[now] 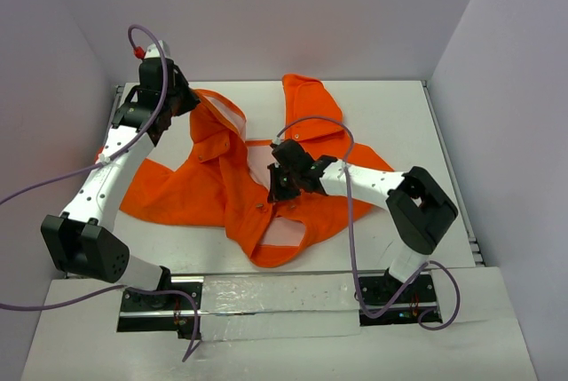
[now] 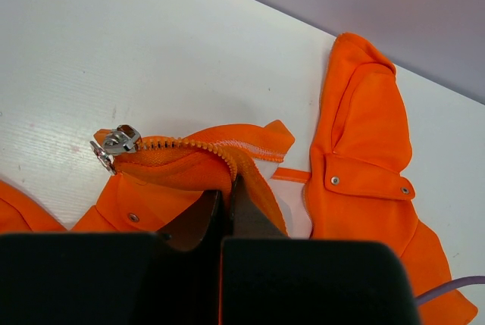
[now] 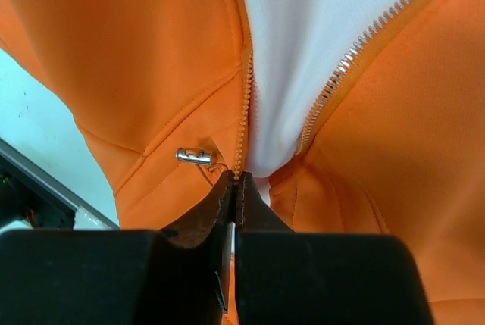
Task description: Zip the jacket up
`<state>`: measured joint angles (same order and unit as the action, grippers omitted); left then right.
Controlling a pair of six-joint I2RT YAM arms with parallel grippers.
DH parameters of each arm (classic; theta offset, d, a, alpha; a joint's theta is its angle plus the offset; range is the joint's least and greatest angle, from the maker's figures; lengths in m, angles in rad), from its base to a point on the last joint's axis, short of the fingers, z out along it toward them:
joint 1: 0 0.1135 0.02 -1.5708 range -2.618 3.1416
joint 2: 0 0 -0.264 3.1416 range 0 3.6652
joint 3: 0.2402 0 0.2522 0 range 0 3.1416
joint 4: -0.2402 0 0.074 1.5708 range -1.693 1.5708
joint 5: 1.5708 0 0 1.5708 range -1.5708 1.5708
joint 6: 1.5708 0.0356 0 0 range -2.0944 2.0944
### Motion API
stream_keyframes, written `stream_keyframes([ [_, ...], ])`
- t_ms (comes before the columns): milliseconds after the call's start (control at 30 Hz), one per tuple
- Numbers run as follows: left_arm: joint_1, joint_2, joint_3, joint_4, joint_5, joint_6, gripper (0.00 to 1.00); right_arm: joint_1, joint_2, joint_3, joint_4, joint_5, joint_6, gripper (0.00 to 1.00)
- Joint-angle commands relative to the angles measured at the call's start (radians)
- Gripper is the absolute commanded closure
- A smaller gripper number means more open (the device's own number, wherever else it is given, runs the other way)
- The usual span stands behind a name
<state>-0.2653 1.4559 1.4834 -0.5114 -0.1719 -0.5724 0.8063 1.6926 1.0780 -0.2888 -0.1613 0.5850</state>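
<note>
**Both jaws clamped on the open jacket**

Top view: the small bright orange fabric jacket (image 1: 200, 194) lies spread on the white tabletop (image 1: 390, 106). Its front is open, w/ pale lining showing. My left gripper (image 1: 189, 104) is at the upper end of its left front. My right gripper (image 1: 280, 187) is mid-front, at the lower end of the opening.

Left wrist: my 2 fingers (image 2: 193, 223) are squeezed together w/ a fold of the orange zip edge pinched between them. A silver zipper slider (image 2: 117, 142) sits at the end of that zip row, left of my tips.

Right wrist: my tips are closed tight on the jacket where the 2 zip rows (image 3: 244, 105) converge. Above them the rows are apart, w/ white lining (image 3: 318, 22) between. A small silver metal piece (image 3: 195, 157) sits just left of my tips.
</note>
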Motion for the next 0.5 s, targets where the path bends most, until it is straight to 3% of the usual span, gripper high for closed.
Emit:
stream_keyframes([
  [0,0.008,-0.028,0.021,0.053,0.000,0.007,1.00,0.021,-0.072,0.007,-0.022,0.048,-0.004,1.00],
  [200,0.008,0.021,0.094,0.013,-0.041,0.030,1.00,0.127,-0.194,-0.007,-0.099,0.109,-0.033,1.00],
  [467,0.012,0.070,0.176,-0.026,-0.049,0.078,1.00,0.476,-0.207,-0.097,-0.127,0.159,0.064,1.00],
])
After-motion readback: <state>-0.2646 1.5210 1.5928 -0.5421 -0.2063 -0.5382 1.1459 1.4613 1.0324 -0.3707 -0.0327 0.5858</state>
